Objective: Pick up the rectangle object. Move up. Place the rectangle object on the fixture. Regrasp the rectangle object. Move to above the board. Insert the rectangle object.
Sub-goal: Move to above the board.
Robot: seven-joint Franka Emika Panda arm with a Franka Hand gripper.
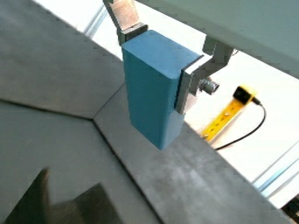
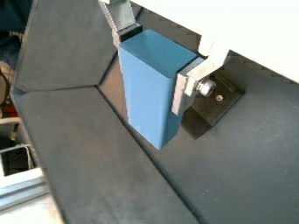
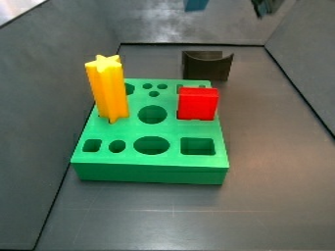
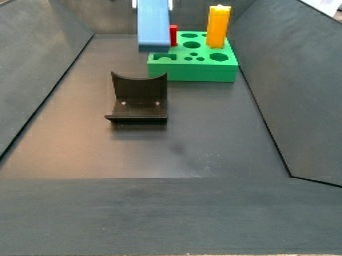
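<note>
Your dark grey walled floor (image 4: 187, 140) lies below. The gripper (image 1: 163, 54) is clamped on the rectangle object (image 1: 158, 87), a smooth matte blue block held aloft. Picking and lifting look done; the scooped black fixture (image 4: 136, 100) sits unused, and the glossy green board (image 3: 155, 147) waits.

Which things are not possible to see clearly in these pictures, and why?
- Gripper: shut on the rectangle object in both wrist views; in a side view the top edge cuts it off, leaving only the block.
- In a side view, only a blue scrap shows at the top edge.
- Board: far and small; the block hides its far left part.
- Fixture: its base is partly behind its own curved wall in a side view.
</note>
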